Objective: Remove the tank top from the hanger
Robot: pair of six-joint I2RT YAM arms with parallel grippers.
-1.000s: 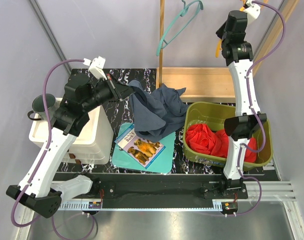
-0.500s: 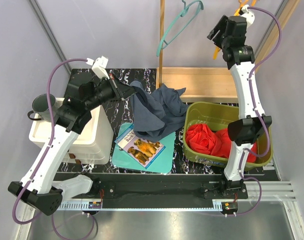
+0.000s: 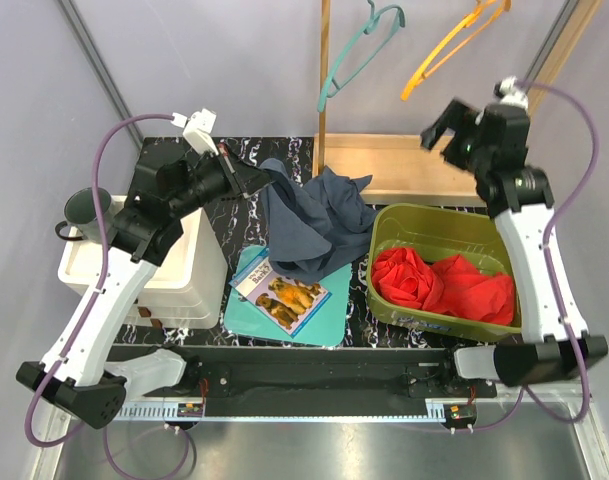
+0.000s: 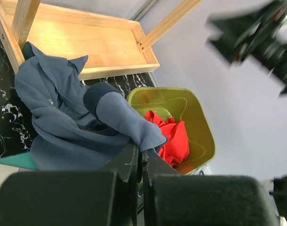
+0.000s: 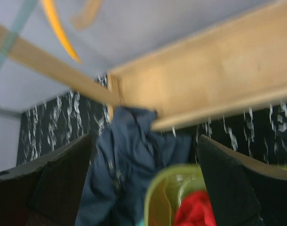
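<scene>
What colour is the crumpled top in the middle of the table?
The tank top is slate blue, plain with no pattern. The left wrist view shows it best.

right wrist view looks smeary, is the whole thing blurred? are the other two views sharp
Right wrist: blurred throughout, the curved orange plastic hanger and wooden rack soft-edged. Left wrist: crumpled blue-grey tank top crisp, right arm smeared at top right. Top external: sharp except for the blurred right arm.
</scene>
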